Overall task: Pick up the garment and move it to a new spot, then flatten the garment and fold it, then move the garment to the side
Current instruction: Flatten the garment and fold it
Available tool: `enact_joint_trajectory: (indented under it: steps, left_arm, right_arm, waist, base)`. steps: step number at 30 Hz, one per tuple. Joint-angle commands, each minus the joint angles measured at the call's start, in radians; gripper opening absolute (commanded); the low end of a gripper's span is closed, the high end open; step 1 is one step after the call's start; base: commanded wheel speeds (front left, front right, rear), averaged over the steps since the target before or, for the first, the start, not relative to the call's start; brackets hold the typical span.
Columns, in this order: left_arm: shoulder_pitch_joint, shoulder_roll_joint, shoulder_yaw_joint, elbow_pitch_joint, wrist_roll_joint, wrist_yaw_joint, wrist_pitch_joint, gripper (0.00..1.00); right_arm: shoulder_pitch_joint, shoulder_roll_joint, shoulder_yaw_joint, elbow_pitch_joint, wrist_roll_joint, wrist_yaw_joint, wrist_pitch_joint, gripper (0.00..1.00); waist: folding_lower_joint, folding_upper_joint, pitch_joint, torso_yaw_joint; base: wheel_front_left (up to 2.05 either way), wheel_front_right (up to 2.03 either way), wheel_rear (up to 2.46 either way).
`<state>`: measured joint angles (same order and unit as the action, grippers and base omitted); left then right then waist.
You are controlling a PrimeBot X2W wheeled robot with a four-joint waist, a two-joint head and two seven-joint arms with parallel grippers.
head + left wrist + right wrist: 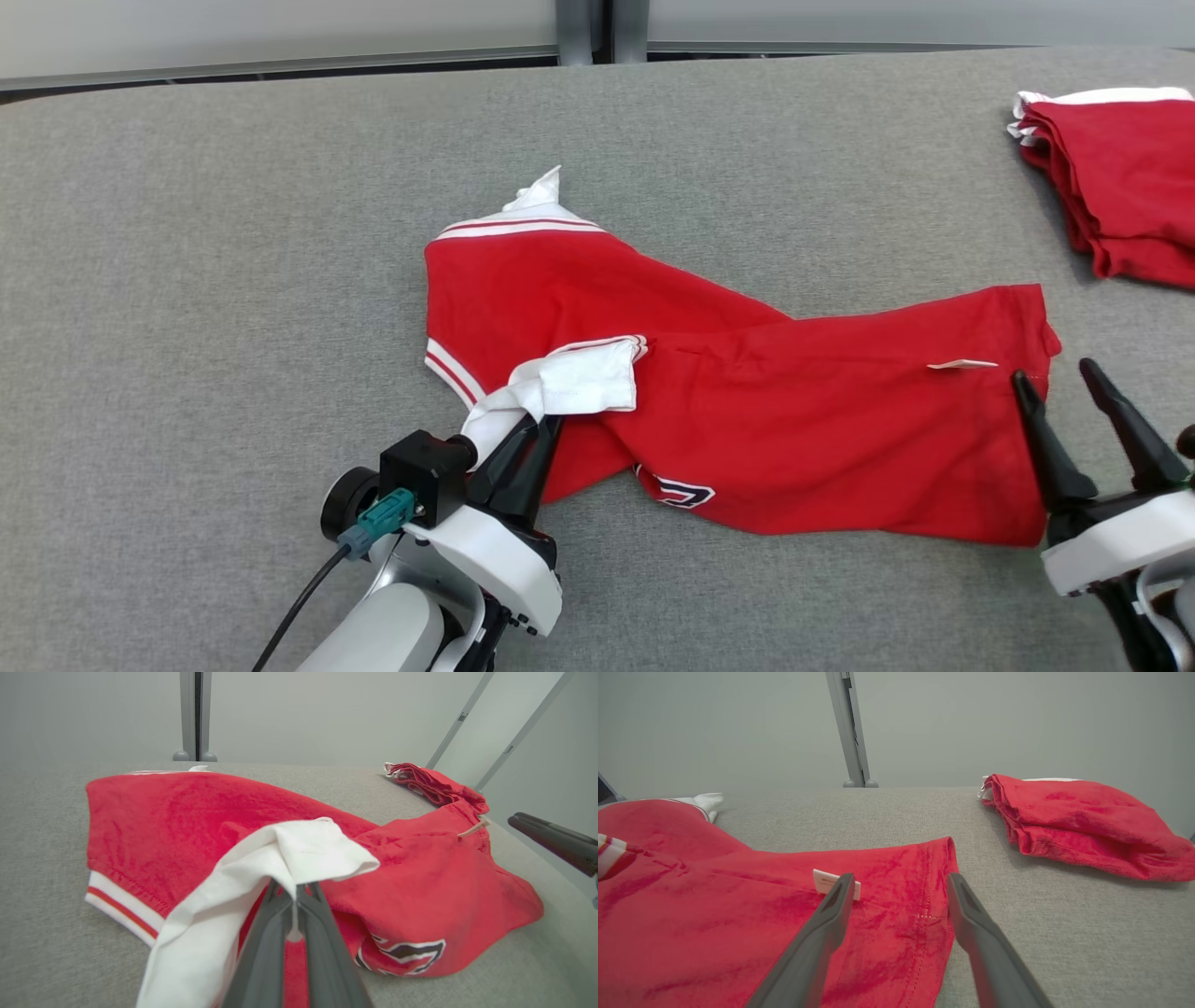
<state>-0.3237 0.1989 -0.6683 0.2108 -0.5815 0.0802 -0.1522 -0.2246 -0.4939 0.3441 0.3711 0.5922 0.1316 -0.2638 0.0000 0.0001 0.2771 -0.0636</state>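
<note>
- I'm seeing L gripper (544, 425) clamping shut on white cloth of the garment (794, 439).
- R gripper (1055, 371) is standing open at its right hem (one finger over red fabric, other past the edge).
- Garment is lying crumpled mid-table (233, 280); another red pile (1120, 177) is sitting far right.

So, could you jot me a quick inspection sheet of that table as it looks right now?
Surface: grey cloth-covered table, no marks seen.
Job's things: red shirt, lying rumpled, not folded.
Clutter: folded red clothes at the far right corner.
Grippers: left gripper shut on the shirt's white part; right gripper open at the shirt's right hem, holding nothing.
Cables: black cable running from a teal plug on the left wrist.
Surroundings: pale wall and a grey post behind the table.
</note>
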Motion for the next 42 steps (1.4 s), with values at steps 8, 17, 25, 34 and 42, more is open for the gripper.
enact_joint_trajectory:
  steps: [8,17,25,34,42]
  left_arm:
    - [-0.01,0.013,0.009,-0.003,0.006,0.011,-0.015,0.0]
    - [-0.024,0.016,0.006,-0.006,0.004,0.013,-0.016,0.0]
    - [-0.029,0.025,0.0,-0.008,0.012,0.019,-0.015,0.0]
    - [-0.04,0.053,-0.027,-0.026,0.075,0.048,-0.026,0.0]
    - [-0.081,0.124,0.046,-0.17,0.028,0.049,0.023,0.0]
  right_arm:
    - [-0.026,-0.101,0.051,0.032,0.134,-0.002,0.102,1.0]
    - [-0.058,-0.133,0.113,0.054,0.261,-0.002,0.124,0.26]
    - [-0.086,-0.17,0.186,0.041,0.304,-0.002,0.061,0.0]
    - [-0.106,-0.215,0.129,0.017,0.226,-0.002,0.001,0.0]
    - [-0.087,-0.195,-0.083,-0.136,0.087,-0.002,-0.002,0.0]
  waist:
    - [0.0,-0.0001,0.017,0.047]
    - [0.0,-0.0001,0.03,0.063]
    - [0.0,-0.0001,0.034,0.06]
    - [0.0,-0.0001,0.016,0.039]
    - [0.0,-0.0001,-0.034,0.033]
  base:
    - [0.0,0.0,0.0]
    - [0.0,0.0,0.0]
    - [0.0,0.0,0.0]
    - [0.0,0.0,0.0]
    - [0.0,0.0,0.0]
